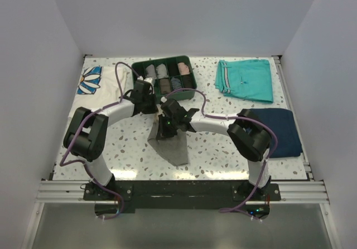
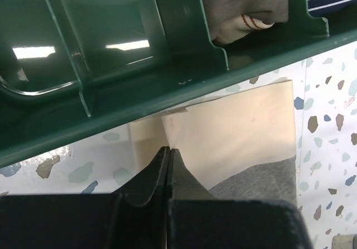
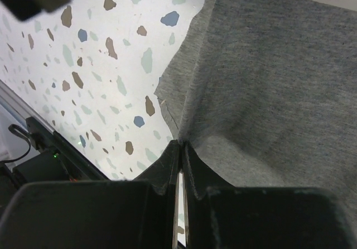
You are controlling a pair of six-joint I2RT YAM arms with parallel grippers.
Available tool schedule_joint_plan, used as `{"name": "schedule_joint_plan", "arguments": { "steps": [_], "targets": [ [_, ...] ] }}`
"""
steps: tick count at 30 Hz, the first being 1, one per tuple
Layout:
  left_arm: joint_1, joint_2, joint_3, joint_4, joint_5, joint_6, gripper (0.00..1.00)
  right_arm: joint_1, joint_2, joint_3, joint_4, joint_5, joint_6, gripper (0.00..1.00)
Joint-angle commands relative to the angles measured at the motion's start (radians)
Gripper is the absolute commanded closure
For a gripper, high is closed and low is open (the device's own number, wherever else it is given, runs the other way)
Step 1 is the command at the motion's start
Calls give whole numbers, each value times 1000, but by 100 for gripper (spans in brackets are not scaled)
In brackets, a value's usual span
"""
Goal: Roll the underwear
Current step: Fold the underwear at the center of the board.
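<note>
The underwear [image 1: 174, 145] is grey-taupe cloth with a pale beige waistband, lifted at its top and trailing down to the table in front of the arms. My left gripper [image 1: 152, 109] is shut, its tips [image 2: 169, 150] pinching the edge of the beige waistband [image 2: 240, 120] just below the green tray; grey cloth [image 2: 262, 176] hangs beside it. My right gripper [image 1: 170, 124] is shut on a fold of the grey cloth [image 3: 268, 76], its tips [image 3: 180, 144] at the cloth's edge above the speckled table.
A green divided tray [image 1: 187, 92] with several rolled garments stands just behind the grippers; its wall [image 2: 167, 87] is close to the left fingers. Teal shorts [image 1: 245, 78] lie back right, a navy folded garment [image 1: 281, 129] right, and a white flower-print shirt [image 1: 92, 81] back left.
</note>
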Motion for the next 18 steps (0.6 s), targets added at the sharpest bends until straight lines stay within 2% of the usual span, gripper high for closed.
{"name": "schedule_joint_plan", "arguments": {
  "steps": [1, 13, 18],
  "targets": [
    [14, 17, -1, 35, -43, -1, 100, 9, 8, 41, 60, -40, 15, 97],
    [24, 22, 4, 22, -57, -12, 100, 7, 46, 58, 138, -70, 55, 91],
    [27, 11, -1, 15, -70, -21, 97, 7, 76, 63, 146, -94, 65, 78]
  ]
}}
